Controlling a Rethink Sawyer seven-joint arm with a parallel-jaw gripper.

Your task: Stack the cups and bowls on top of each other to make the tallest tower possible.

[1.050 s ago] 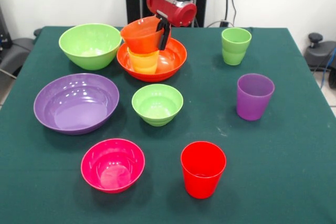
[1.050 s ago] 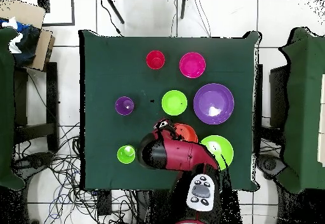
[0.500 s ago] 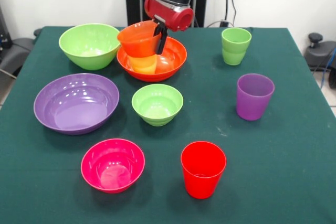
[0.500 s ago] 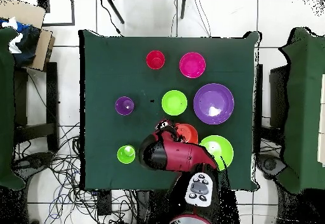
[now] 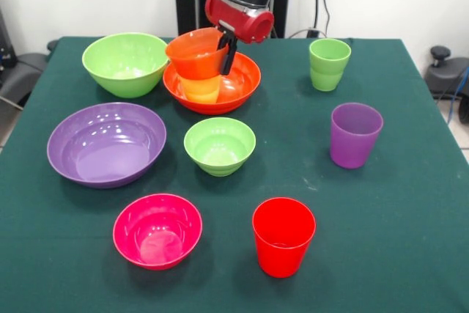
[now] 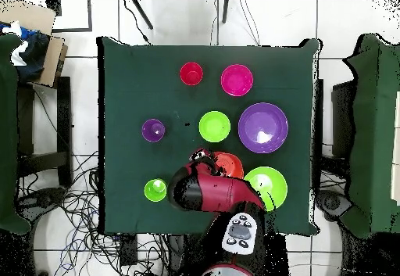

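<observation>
Green cloth is covering the table (image 5: 410, 254), and we are seeing the bowls and cups spread across it in the front view. Our gripper (image 5: 226, 43) is pinching the rim of the small orange bowl (image 5: 196, 53) – one finger inside, one outside – and holding it tilted just above the yellow cup (image 5: 199, 89), which is standing in the large orange bowl (image 5: 245, 78). We cannot tell whether the small bowl is touching the cup's rim or hanging just clear of it.

We are judging this to be the placing step: seating the small orange bowl on the yellow cup. Doing it well is asking for the bowl to be levelled first, since it is leaning toward the green bowl (image 5: 126, 62), then centred over the cup so its base is resting evenly on the rim. We are wanting a slow descent and a release only once the bowl is sitting flat – letting go while it is tilted is risking a slide into the large orange bowl.

Everything else is waiting loose on the cloth: the purple bowl (image 5: 106, 144), small green bowl (image 5: 219, 145) and pink bowl (image 5: 157, 229), with the green cup (image 5: 329, 64), purple cup (image 5: 355, 135) and red cup (image 5: 283, 236) standing upright and well apart. From overhead the arm (image 6: 211, 191) is hiding the stack, so the front view is our only guide to alignment
</observation>
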